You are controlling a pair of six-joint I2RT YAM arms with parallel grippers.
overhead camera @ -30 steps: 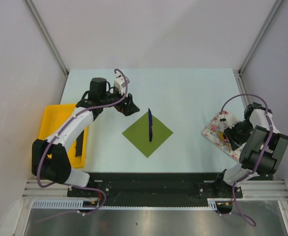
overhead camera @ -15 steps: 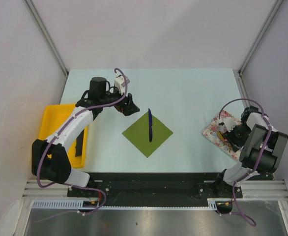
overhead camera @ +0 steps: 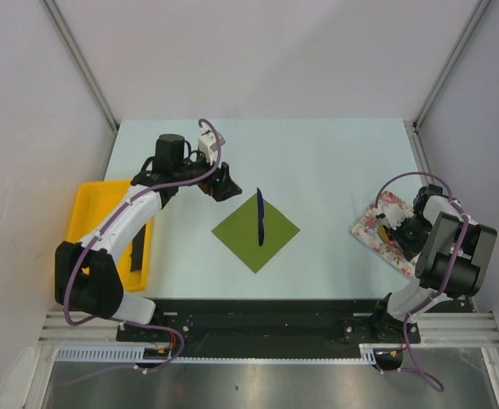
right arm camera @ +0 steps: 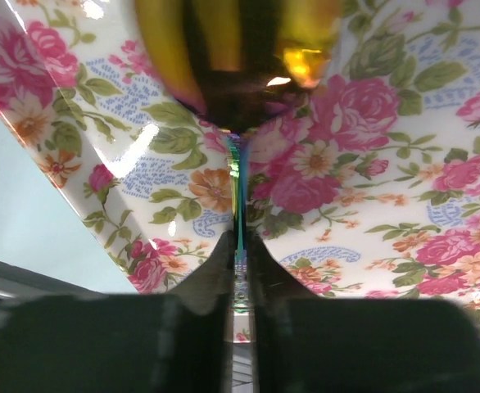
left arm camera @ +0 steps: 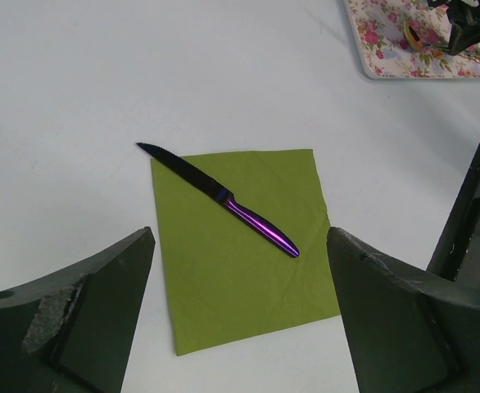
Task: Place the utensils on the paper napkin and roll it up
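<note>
The olive-green paper napkin lies flat at the table's middle. One utensil, a dark knife with a shiny purple handle, rests across it. My left gripper hovers open just behind the napkin's far left corner, holding nothing. At the right, a gold-headed spoon lies on a floral-print tray. My right gripper is shut on the spoon's thin handle, with both fingers pressed against it.
A yellow tray sits at the table's left edge, partly under the left arm, with a dark object in it. The floral tray lies close to the table's right edge. Grey walls enclose the table on three sides.
My right gripper has lowered over the floral tray and shut on the spoon's handle. The left arm, napkin and knife have stayed where they were.
</note>
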